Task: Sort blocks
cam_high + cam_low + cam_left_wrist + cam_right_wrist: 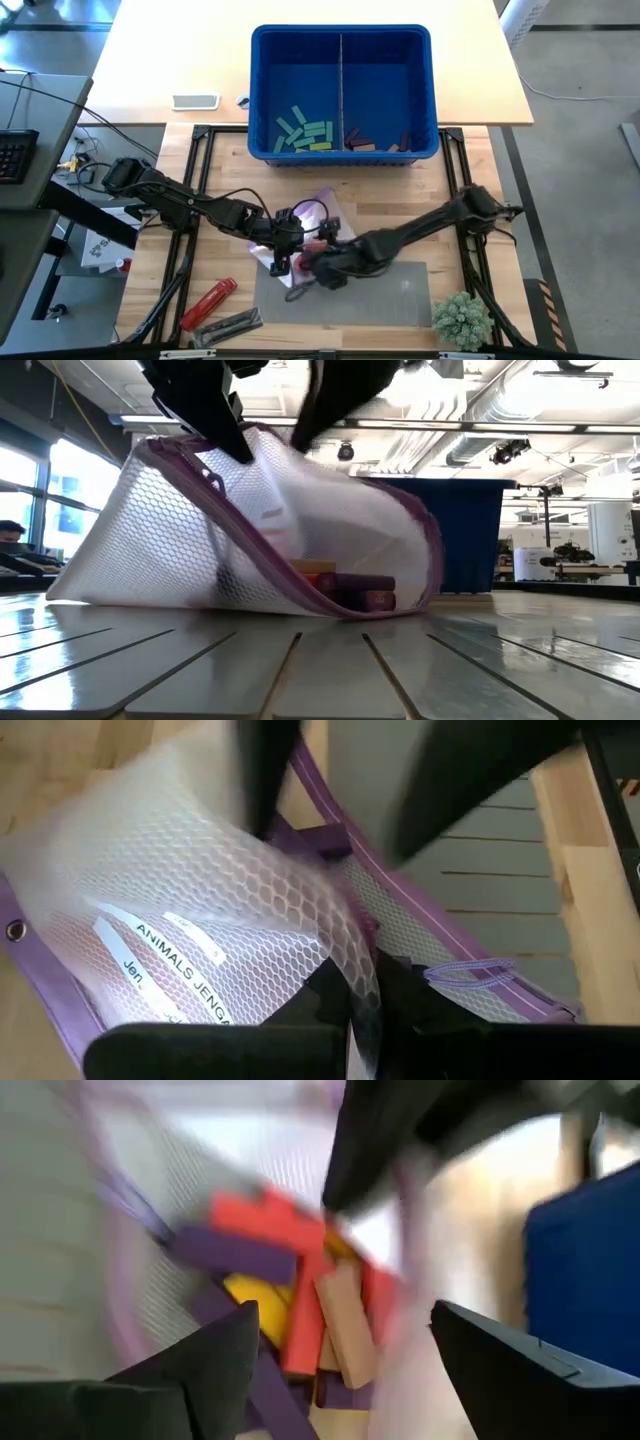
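A white mesh bag (200,550) with purple zip trim lies on the table's near middle, its opening raised. Inside, at its bottom, lie red, purple, yellow and tan blocks (300,1310), also seen in the low view (345,590). My left gripper (283,245) is shut on the bag's upper edge. My right gripper (345,1315) stands open just before the bag's mouth (312,266), pointing down at a slant toward the blocks, with nothing between its fingers. More blocks (305,132) lie in the blue bin (340,40). My left gripper pinches the bag's mesh wall beside the purple zip edge (362,982) between its two fingers, coming slanting down from the table's left. That edge (228,448) is lifted, and the bag's bottom with the blocks rests on the table.
The blue bin has two compartments: teal and lime blocks in the left one, dark red and tan blocks (375,143) in the right. A grey mat (390,295), a red tool (208,303) and a small plant (461,318) lie along the near edge.
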